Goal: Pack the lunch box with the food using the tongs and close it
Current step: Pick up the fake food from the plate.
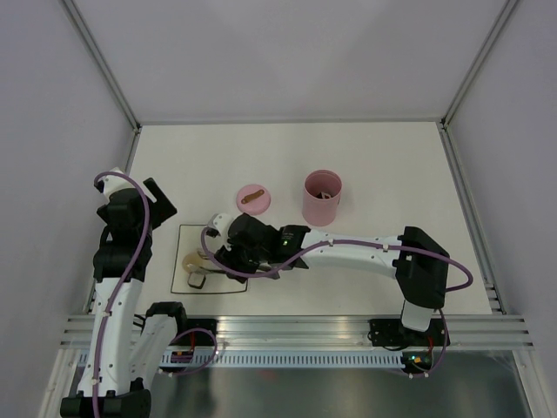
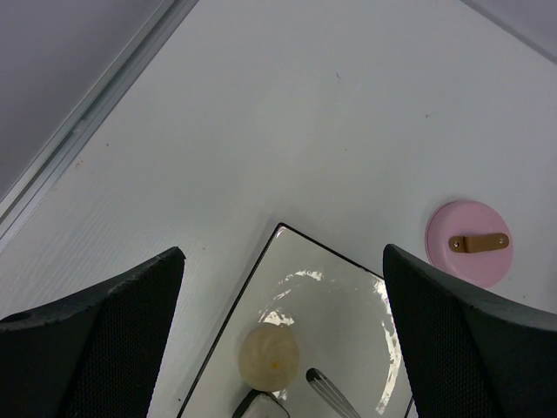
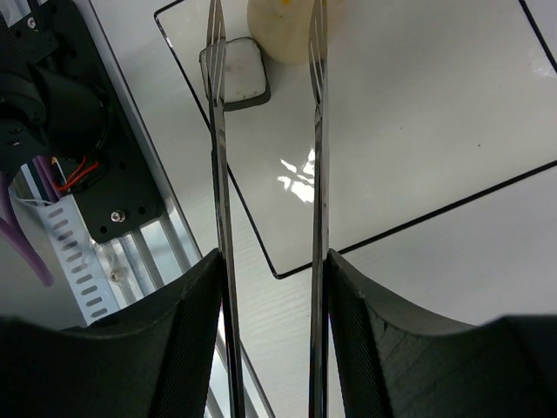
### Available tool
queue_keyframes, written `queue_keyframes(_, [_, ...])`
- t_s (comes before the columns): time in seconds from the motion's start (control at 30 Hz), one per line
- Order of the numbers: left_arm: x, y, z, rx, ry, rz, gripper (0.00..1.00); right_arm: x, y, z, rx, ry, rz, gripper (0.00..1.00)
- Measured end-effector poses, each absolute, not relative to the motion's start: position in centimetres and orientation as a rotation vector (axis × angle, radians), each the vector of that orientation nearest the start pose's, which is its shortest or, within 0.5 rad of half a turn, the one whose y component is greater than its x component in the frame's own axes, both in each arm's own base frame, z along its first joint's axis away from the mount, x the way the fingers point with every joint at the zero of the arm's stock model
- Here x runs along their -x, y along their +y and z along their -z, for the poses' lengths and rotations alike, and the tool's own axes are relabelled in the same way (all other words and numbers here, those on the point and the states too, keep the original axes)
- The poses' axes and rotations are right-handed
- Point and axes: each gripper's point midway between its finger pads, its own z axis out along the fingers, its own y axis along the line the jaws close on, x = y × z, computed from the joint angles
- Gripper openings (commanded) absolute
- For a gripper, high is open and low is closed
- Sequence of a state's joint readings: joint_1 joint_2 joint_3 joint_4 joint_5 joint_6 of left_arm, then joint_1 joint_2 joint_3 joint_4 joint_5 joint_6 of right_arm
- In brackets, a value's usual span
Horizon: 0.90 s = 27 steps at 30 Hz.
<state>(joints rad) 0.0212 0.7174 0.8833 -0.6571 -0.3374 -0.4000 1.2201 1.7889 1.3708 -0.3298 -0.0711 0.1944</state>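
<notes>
1. Two food pieces were seen on the flat white square plate with a thin black border: a round beige ball and, just beside it, a flat white roll with a dark rim. No other pieces could be found on it in any view.
2. The long thin silver metal tongs were held with their two arms apart. One tip lay over the roll and the other at the ball's opposite side, so the ball was partly bracketed but not squeezed.
3. The tongs were clasped across both arms by the right gripper, whose black fingers were pressed against the outsides of the arms.
4. The step in hand was judged to be the picking of the ball. It would be done well if the tips were shifted off the roll so that only the ball lay between them. They would then be lowered to its widest part and closed gently, since a round ball could be expected to slip out of a hard or off-centre squeeze.
5. The pink cylindrical lunch box stood upright and uncovered, well apart from the plate. Something pale showed inside it, too small to be identified.
6. Its flat round pink lid with a brown strip handle lay on the white table, between plate and lunch box.
7. The left gripper hung near the plate's corner, its jaws spread wide with nothing between them.
</notes>
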Motion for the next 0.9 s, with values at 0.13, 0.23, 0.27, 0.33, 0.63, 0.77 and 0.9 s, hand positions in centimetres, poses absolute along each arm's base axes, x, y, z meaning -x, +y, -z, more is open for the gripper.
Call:
queue_keyframes(0.13, [-25.0, 4.8, -23.7, 0.624, 1.936, -0.108, 1.00, -13.8, 45.5, -12.5, 1.256, 2.125, -0.790, 0.57])
queue_keyframes(0.23, [-25.0, 4.8, -23.7, 0.623, 1.936, -0.107, 1.00, -12.8, 44.9, -12.0, 1.289, 2.136, -0.799, 0.57])
queue_keyframes(0.27, [-25.0, 4.8, -23.7, 0.623, 1.937, -0.107, 1.00, -12.5, 44.9, -11.9, 1.299, 2.136, -0.801, 0.57])
queue_keyframes(0.33, [-25.0, 4.8, -23.7, 0.623, 1.937, -0.107, 1.00, -11.9, 44.9, -11.7, 1.320, 2.139, -0.803, 0.57])
queue_keyframes(0.63, [-25.0, 4.7, -23.7, 0.622, 1.937, -0.104, 1.00, -11.2, 44.7, -11.4, 1.352, 2.140, -0.795, 0.61])
queue_keyframes(0.77, [-25.0, 4.7, -23.7, 0.621, 1.937, -0.104, 1.00, -11.4, 44.5, -11.0, 1.354, 2.148, -0.771, 0.60])
queue_keyframes(0.9, [-25.0, 4.7, -23.7, 0.621, 1.937, -0.104, 1.00, -11.5, 44.4, -10.4, 1.363, 2.163, -0.749, 0.60])
